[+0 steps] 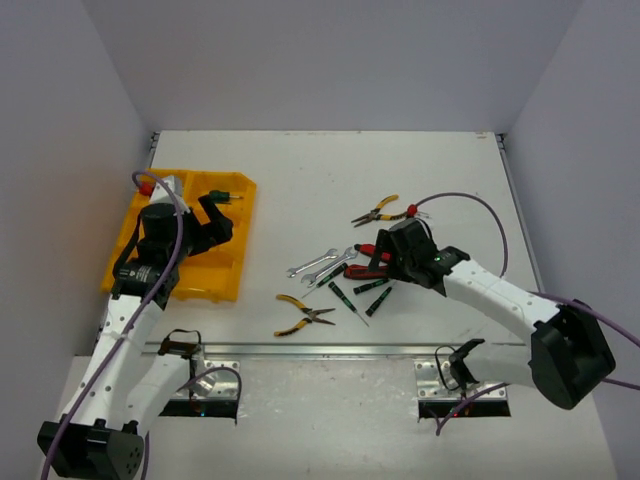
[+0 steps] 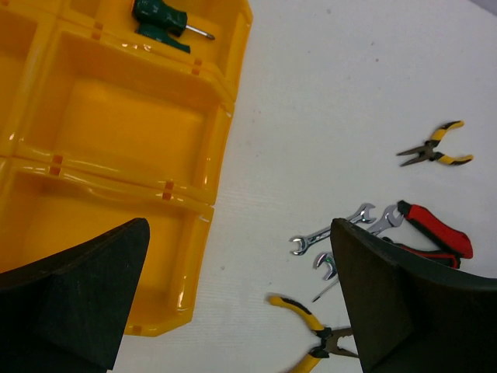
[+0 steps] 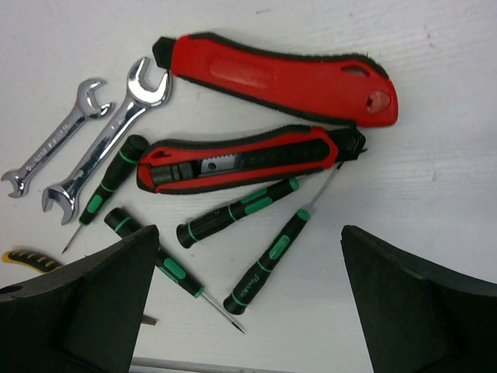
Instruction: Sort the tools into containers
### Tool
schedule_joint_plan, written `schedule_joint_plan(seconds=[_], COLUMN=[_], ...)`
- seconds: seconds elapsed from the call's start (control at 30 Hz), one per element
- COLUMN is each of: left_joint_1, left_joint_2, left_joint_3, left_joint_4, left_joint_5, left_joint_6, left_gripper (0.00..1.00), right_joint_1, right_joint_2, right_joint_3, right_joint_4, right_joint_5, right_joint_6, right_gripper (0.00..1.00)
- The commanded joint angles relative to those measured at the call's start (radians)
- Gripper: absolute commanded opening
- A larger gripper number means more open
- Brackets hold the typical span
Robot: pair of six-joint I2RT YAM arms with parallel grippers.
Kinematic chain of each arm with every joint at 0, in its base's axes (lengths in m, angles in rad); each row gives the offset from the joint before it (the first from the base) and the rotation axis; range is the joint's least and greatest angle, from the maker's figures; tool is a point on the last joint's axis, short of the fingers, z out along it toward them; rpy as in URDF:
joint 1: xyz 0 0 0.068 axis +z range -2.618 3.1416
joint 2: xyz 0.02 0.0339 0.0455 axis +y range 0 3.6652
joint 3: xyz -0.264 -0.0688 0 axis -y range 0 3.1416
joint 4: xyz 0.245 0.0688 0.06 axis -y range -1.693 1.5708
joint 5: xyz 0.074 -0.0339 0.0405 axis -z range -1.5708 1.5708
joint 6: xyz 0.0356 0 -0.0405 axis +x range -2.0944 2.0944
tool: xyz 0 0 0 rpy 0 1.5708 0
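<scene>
left gripper (image 2: 241, 303) and right gripper (image 3: 248, 307) are being held open; two crowded screwdrivers (image 3: 237, 210) under the right are risking being pinched together.

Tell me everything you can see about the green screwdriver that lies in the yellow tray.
The short green screwdriver has a thick, dark green handle that looks like plastic and a short silver metal shaft with a pointed tip. It lies flat on the floor of the far right corner compartment of the yellow plastic organiser tray, with its shaft pointing towards the tray's right wall. Only the tray touches it. The left wrist view cuts off part of the handle.
</scene>
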Motion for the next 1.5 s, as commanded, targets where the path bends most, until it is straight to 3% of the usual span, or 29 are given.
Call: schedule_joint_plan(seconds=[0.0,0.17,0.3,0.63,0.73,0.97,1.13,1.33,1.4,1.47], left_joint_1=[-0.012,-0.055,-0.094,-0.102,-0.105,-0.105,-0.105,-0.105,-0.105,-0.105], left_joint_2=[-0.01,-0.046,-0.062,-0.087,-0.084,-0.084,-0.073,-0.074,-0.073,-0.073], left_joint_3=[-0.003,-0.016,-0.018,-0.021,-0.021,-0.019,-0.02,-0.021,-0.022,-0.021], left_joint_4=[0.025,0.03,0.035,0.038,0.038,0.038,0.039,0.039,0.04,0.039], left_joint_5=[0.008,-0.001,-0.009,-0.006,-0.006,-0.003,0.011,0.011,0.011,0.011], left_joint_6=[0.033,0.032,0.032,0.035,0.035,0.036,0.038,0.036,0.036,0.038], left_gripper=[1.0,1.0,1.0,1.0,1.0,1.0,1.0,1.0,1.0,1.0], right_joint_1=[0.09,0.176,0.217,0.237,0.237,0.237,0.231,0.231,0.231,0.231], right_joint_2=[-0.038,0.004,0.005,0.151,0.145,0.021,0.017,0.1,0.126,0.138], right_joint_3=[-0.071,-0.099,-0.146,-0.14,-0.151,-0.257,-0.279,-0.285,-0.29,-0.281], right_joint_4=[-0.02,-0.061,-0.013,0.046,0.019,-0.013,-0.008,0.071,0.105,0.108], right_joint_5=[0.156,0.232,0.254,0.231,0.258,0.289,0.276,0.236,0.218,0.217], right_joint_6=[0.175,0.283,0.32,0.33,0.346,0.4,0.377,0.375,0.38,0.374], right_gripper=[0.96,0.85,0.62,0.47,0.39,0.37,0.43,0.31,0.22,0.21])
